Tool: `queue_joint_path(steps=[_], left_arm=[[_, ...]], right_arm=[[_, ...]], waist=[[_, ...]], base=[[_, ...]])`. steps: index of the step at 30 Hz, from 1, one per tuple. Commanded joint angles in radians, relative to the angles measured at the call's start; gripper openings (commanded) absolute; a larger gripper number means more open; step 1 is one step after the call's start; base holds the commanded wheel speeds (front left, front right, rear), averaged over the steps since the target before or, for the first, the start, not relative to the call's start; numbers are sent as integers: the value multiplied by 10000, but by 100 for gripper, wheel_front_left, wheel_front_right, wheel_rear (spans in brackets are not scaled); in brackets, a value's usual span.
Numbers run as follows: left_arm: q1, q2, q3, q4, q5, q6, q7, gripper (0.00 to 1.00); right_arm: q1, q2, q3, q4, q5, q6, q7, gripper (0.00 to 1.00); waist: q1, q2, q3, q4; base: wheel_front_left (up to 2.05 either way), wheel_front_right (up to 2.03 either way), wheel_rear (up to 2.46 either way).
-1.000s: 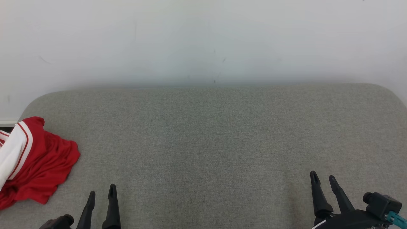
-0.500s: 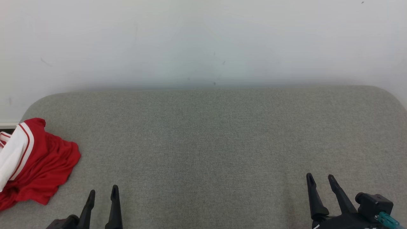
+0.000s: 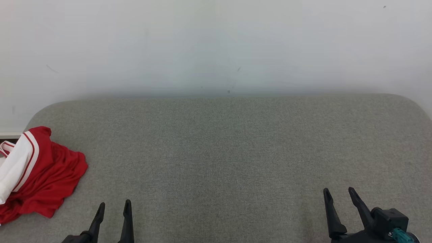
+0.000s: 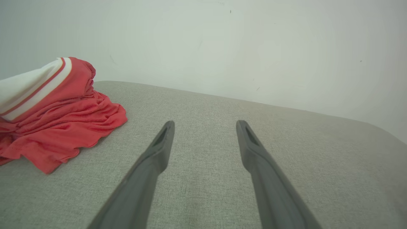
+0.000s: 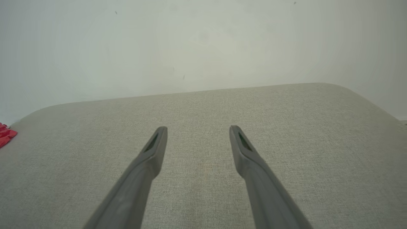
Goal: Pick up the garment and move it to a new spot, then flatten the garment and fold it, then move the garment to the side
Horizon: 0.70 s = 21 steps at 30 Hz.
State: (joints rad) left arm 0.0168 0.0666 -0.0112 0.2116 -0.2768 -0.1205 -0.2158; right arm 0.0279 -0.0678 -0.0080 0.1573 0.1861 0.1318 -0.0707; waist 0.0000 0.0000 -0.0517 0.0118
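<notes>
A crumpled red garment with a white, red-striped band (image 3: 40,175) lies at nine o'clock on a grey woven fabric surface (image 3: 229,152). My left gripper (image 3: 114,203), at seven o'clock, is near it, fingers spread and holding nothing. My right gripper (image 3: 338,190), at five o'clock, is equally spread and empty, well apart from the garment.

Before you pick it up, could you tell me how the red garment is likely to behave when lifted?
The garment lies crumpled in soft folds, so it will probably drape limply when lifted. It looks thin, so likely light. Pushed, it may bunch up.
</notes>
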Motion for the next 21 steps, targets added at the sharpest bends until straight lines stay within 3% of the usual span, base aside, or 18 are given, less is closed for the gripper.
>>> queue_joint_path(steps=[1,21], left_arm=[[73,26,-6,-51,232,-17,-80,100],[242,-30,105,-20,1612,-1,-457,100]], right_arm=[[68,10,-31,-65,-218,-17,-34,100],[317,89,16,-188,-1841,-20,-110,100]], waist=[[0,0,-5,5],[0,0,-40,72]], base=[[0,0,0],[0,0,0]])
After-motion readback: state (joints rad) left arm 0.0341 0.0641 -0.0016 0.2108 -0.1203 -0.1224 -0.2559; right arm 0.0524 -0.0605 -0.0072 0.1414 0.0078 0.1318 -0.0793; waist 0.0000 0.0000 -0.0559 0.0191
